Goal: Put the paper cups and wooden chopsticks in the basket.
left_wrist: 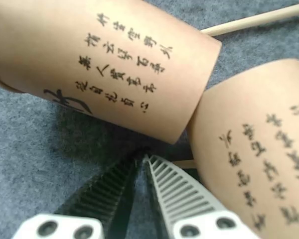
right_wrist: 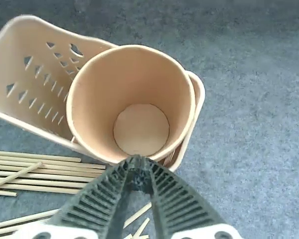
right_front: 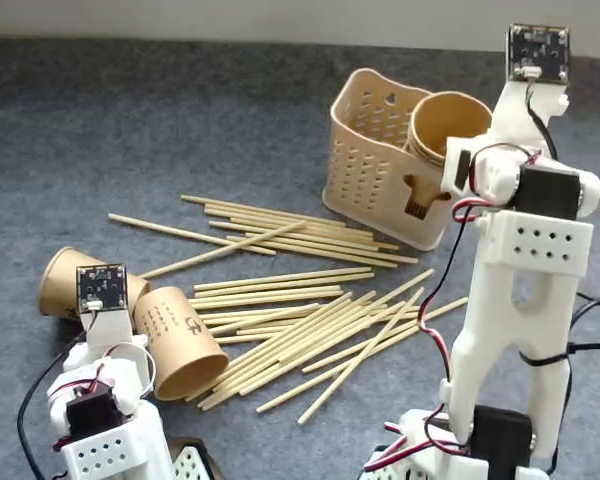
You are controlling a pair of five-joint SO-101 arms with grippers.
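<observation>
A perforated beige basket (right_front: 375, 165) (right_wrist: 25, 84) stands at the back right, with a stack of nested paper cups (right_front: 448, 120) (right_wrist: 139, 127) leaning in its corner, mouth up. My right gripper (right_front: 458, 168) (right_wrist: 136, 163) is shut, its tips against the near rim of the top cup, with nothing seen between them. Two more printed paper cups (right_front: 65, 282) (right_front: 180, 342) lie on their sides at the front left. My left gripper (left_wrist: 142, 158) is shut and empty just before the gap between these two cups (left_wrist: 99, 64) (left_wrist: 254, 149). Many wooden chopsticks (right_front: 310, 320) lie scattered mid-table.
A grey carpet-like cloth (right_front: 130, 130) covers the table. A second bunch of chopsticks (right_front: 290, 235) (right_wrist: 30, 172) lies along the basket's left foot. One chopstick (left_wrist: 254, 19) runs behind the lying cups. The right arm's tall white body (right_front: 520, 300) stands at the front right.
</observation>
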